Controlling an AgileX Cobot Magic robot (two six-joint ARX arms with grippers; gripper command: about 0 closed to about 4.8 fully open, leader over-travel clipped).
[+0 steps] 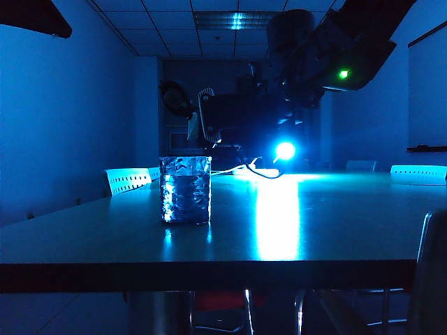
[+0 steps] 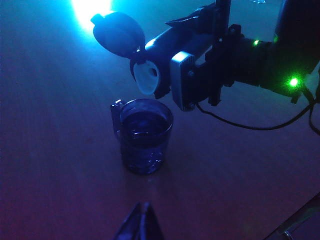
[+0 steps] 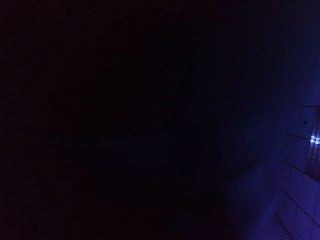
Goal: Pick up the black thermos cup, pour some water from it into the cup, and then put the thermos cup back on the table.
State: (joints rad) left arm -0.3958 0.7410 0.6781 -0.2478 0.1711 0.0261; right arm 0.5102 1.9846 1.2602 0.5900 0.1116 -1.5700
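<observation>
Right claw (image 2: 172, 75) grips black thermos cup (image 2: 150, 55) tilted over cup (image 2: 145, 132).

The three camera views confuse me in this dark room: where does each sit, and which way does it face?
Exterior view: low at the table edge, facing along it; cup ahead, right arm above it.
Left wrist view: on the left arm, looking down at the cup; left claw tips together; right claw holds the tilted black thermos cup.
Right wrist view: nearly black; no claw discernible.
Exterior and left wrist views share cup and right arm.
</observation>
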